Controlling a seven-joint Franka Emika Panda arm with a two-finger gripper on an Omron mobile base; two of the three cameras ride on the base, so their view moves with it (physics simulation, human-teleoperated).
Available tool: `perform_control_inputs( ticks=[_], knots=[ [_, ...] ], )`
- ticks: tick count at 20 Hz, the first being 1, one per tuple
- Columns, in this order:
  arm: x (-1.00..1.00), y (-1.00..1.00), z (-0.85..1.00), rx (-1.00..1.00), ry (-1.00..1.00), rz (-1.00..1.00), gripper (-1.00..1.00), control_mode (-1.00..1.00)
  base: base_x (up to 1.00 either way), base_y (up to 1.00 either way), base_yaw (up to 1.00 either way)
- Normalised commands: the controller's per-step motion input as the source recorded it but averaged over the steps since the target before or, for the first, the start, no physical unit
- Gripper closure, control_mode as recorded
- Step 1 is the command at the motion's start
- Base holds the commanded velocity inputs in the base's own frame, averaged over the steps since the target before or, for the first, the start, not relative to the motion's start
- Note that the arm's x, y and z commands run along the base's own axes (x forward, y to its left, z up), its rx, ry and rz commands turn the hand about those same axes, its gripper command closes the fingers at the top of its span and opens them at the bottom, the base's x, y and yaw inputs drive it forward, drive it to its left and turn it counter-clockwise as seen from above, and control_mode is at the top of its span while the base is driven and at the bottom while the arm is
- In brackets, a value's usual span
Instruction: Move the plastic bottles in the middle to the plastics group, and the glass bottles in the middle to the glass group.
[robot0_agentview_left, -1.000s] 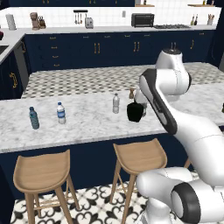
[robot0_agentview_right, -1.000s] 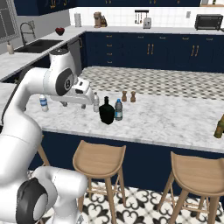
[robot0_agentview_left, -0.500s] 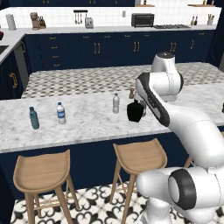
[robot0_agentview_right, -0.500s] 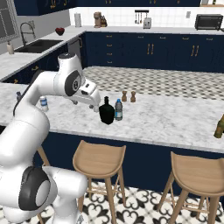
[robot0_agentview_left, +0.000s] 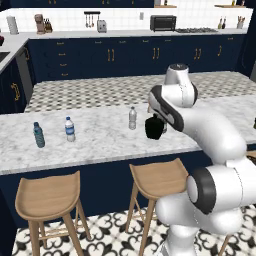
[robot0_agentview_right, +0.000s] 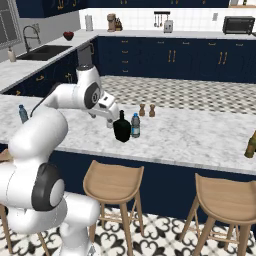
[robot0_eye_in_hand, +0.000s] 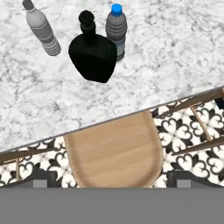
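Observation:
The squat black glass bottle (robot0_agentview_left: 153, 128) (robot0_agentview_right: 121, 129) (robot0_eye_in_hand: 92, 54) stands mid-counter. Beside it are a dark plastic bottle with a blue cap (robot0_agentview_right: 135, 125) (robot0_eye_in_hand: 116, 30) and a clear greyish plastic bottle (robot0_agentview_left: 132, 118) (robot0_eye_in_hand: 41, 28). The plastics group, a teal bottle (robot0_agentview_left: 38, 135) (robot0_agentview_right: 22, 113) and a blue-capped clear bottle (robot0_agentview_left: 70, 129), stands far left on the counter. My gripper (robot0_agentview_right: 113, 116) (robot0_eye_in_hand: 112, 178) hangs open well short of the black bottle, above the counter's front edge, holding nothing. Its fingertips (robot0_eye_in_hand: 41, 178) are set wide apart.
Brownish glass bottles (robot0_agentview_right: 250, 145) stand at the counter's right end. Two small shakers (robot0_agentview_right: 146, 110) sit behind the middle bottles. Wooden stools (robot0_eye_in_hand: 114, 153) (robot0_agentview_left: 47, 196) stand below the marble counter (robot0_agentview_left: 95, 145), over a patterned floor.
The arm has folded in and brought the hand down, still well short of the black bottle. The bottles have not moved.

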Motion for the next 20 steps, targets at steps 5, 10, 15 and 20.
perform_control_inputs(
  ticks=[5, 10, 15, 20],
  knots=[
    [0.44, 0.0, -0.28, 0.0, 0.0, -0.12, -1.0, -1.0, 0.0, 0.0, 0.0],
    [0.39, -0.03, -0.17, 0.0, 0.0, -0.13, -1.0, -1.0, 0.0, 0.0, 0.0],
    [0.34, -0.01, -0.18, -0.01, -0.02, -0.04, -1.0, -1.0, 0.0, 0.0, 0.0],
    [0.38, -0.13, -0.09, -0.04, 0.0, 0.0, -1.0, -1.0, 0.0, 0.0, 0.0]
  ],
)
